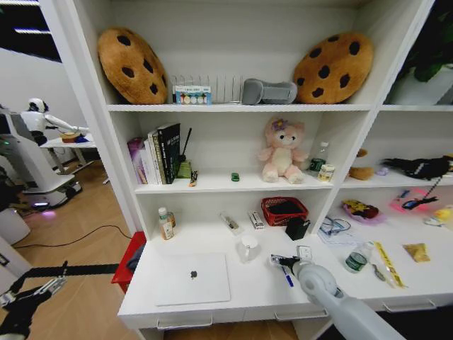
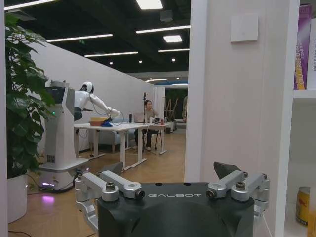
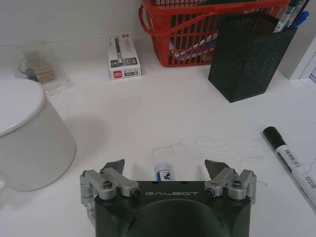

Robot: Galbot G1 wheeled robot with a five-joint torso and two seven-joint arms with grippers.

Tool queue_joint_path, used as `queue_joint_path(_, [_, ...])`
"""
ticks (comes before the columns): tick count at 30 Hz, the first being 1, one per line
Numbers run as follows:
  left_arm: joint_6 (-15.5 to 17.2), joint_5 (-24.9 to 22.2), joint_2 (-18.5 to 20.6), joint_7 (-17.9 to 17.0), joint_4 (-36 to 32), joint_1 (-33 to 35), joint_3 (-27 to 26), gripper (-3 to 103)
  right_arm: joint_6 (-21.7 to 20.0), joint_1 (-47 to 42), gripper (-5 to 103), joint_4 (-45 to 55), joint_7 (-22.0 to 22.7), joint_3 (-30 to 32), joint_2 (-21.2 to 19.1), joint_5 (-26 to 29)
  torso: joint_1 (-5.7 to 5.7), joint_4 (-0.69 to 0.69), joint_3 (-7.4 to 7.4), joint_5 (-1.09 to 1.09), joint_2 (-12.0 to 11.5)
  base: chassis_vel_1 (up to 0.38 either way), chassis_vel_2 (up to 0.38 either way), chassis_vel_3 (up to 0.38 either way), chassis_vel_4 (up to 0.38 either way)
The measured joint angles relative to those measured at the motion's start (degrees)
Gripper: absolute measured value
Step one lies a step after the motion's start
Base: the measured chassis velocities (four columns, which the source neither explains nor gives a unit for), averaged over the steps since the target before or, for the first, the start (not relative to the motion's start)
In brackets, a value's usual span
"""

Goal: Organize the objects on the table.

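- The right gripper (image 3: 169, 170) hangs low over the bench (image 1: 212, 237), its jaws apart and holding nothing, straddling the blue pen (image 3: 163, 172), whose white and blue end shows between them.
- In the head view this puts the right gripper (image 1: 282, 261) near the front edge, right of the middle, just beside the white mug (image 1: 248, 248).
- To do this step well, I judge the gripper should settle straight down until both jaws bracket the pen's barrel, then close across it squarely; the pen is thin and round and could roll or squirt out if pinched off-centre.
- The black marker (image 3: 291, 160) lies apart from the jaws toward the bench's right end; it should stay untouched during the close.
- The mug (image 3: 27, 136) stands close on the other flank, so any sideways drift risks nudging it.
- Farther back toward the rear edge stand a black mesh pen holder (image 3: 249, 54), the red mesh basket (image 3: 197, 32) and a small pen box (image 3: 123, 56); none blocks the descent.
- The silver laptop (image 1: 192, 278) lies closed at the front left corner, well apart from the work.
- A tiny green toy car (image 1: 235, 176) sits on the shelf (image 1: 212, 185) above.
- The left gripper (image 2: 170, 185) is held off the bench's left end, jaws apart and empty.
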Motion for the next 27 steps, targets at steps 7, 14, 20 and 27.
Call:
queue_joint_path(7, [0.0,0.0,0.0,0.0,0.0,0.0,0.0,100,0.03,-0.24,71,-0.57,0.05,-0.79,0.68,0.05,0.0,-0.01,0.0,-0.01,0.0,0.0,0.0,0.0,0.0])
queue_joint_path(14, [0.0,0.0,0.0,0.0,0.0,0.0,0.0,100,0.4,0.1,42,-1.27,0.2,-0.95,0.77,-0.09,0.0,-0.01,-0.01,-0.01,0.01,0.0,0.0,0.0,0.0])
queue_joint_path(20, [0.0,0.0,0.0,0.0,0.0,0.0,0.0,100,0.47,0.11,20,-1.12,0.2,-0.95,0.66,-0.04,0.0,-0.01,0.0,0.01,0.0,0.0,0.0,0.0,0.0])
queue_joint_path(27, [0.0,0.0,0.0,0.0,0.0,0.0,0.0,100,0.93,-0.65,12,0.78,0.12,0.04,0.24,-1.19,0.0,0.0,0.0,0.01,0.0,0.0,0.0,0.0,0.0])
